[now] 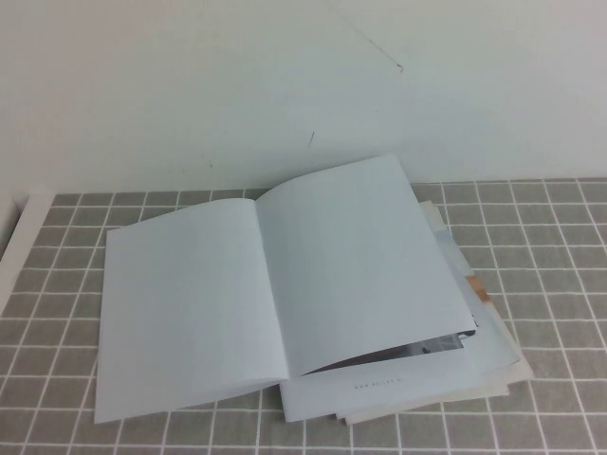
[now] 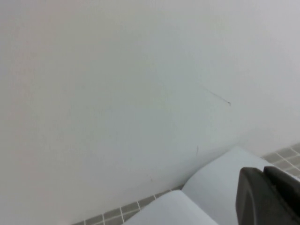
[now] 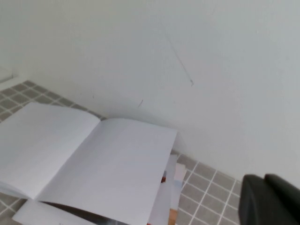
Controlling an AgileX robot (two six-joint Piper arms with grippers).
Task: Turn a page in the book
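The book (image 1: 190, 303) lies open on the grey tiled table, both facing pages blank and pale. The right-hand page (image 1: 365, 261) bows up a little, and a strip of print shows under its near edge. Neither gripper shows in the high view. My left gripper (image 2: 263, 172) shows only in the left wrist view, fingers together, raised off the table on the book's (image 2: 211, 187) near side. My right gripper (image 3: 265, 180) shows only in the right wrist view, fingers together and empty, raised to the right of the book (image 3: 70, 145) and its page (image 3: 122, 164).
A pile of loose papers and booklets (image 1: 488, 355) lies under the book and sticks out at its right and near sides; it also shows in the right wrist view (image 3: 171, 187). A white wall (image 1: 285, 85) rises close behind. A white table edge (image 1: 24, 223) runs at the left.
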